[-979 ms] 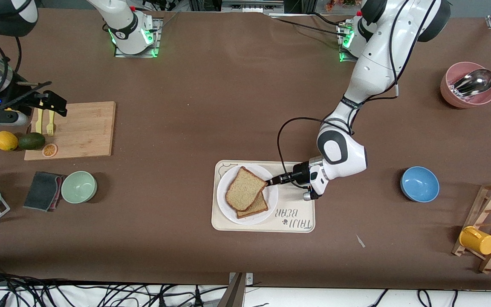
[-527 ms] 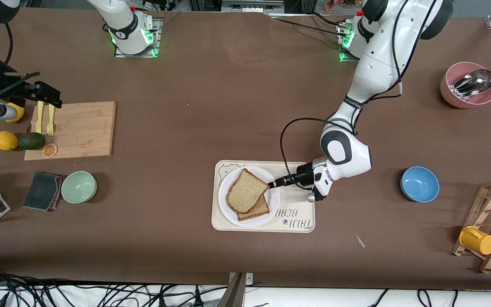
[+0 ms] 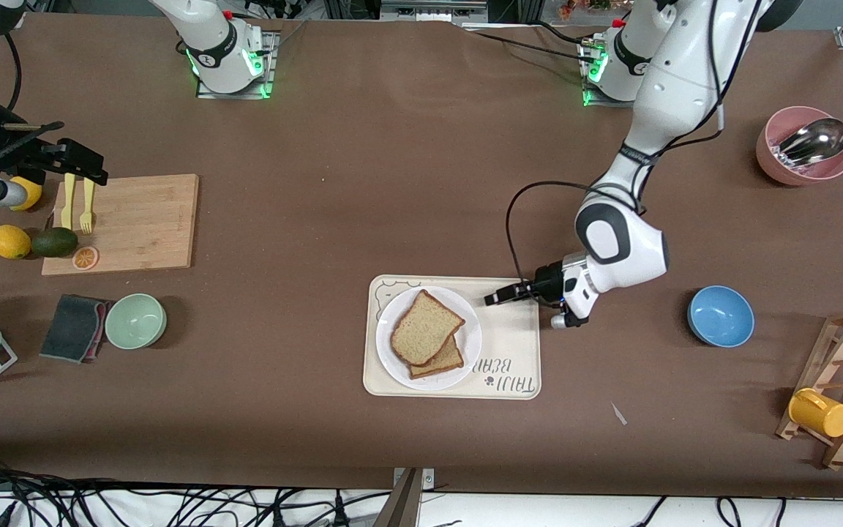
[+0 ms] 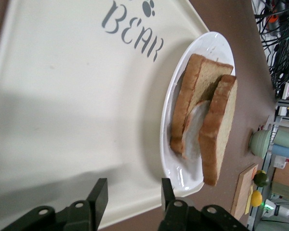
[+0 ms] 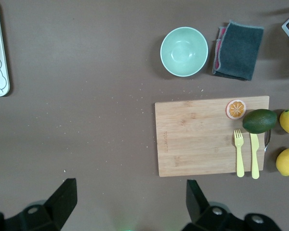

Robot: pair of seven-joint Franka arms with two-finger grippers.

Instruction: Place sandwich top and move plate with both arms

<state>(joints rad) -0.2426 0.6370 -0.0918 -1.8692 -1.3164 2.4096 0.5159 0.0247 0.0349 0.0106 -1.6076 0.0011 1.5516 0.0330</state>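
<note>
The plain sandwich top (image 3: 425, 327) lies askew on a lower slice (image 3: 442, 360) on the white plate (image 3: 471, 338), which sits on the cream bear tray (image 3: 516, 344). My left gripper (image 3: 493, 298) is open and empty over the tray's edge beside the plate, apart from the bread. In the left wrist view my left gripper (image 4: 132, 197) faces the plate (image 4: 176, 175); the top slice (image 4: 219, 130) leans over an egg white (image 4: 195, 132). My right gripper (image 3: 81, 165) is open and empty above the cutting board's end; the right wrist view shows my right gripper (image 5: 130, 199) over bare table.
A wooden cutting board (image 3: 136, 219) holds a yellow fork and knife, with an avocado and lemons beside it. A green bowl (image 3: 135, 320) and a dark cloth (image 3: 74, 327) lie nearer the camera. A blue bowl (image 3: 720, 315), a pink bowl (image 3: 802, 157) and a mug rack (image 3: 842, 388) stand at the left arm's end.
My left gripper has let go of the top slice and drawn back from the plate toward the left arm's end. The slice stays on the sandwich. My right arm shifted slightly.
</note>
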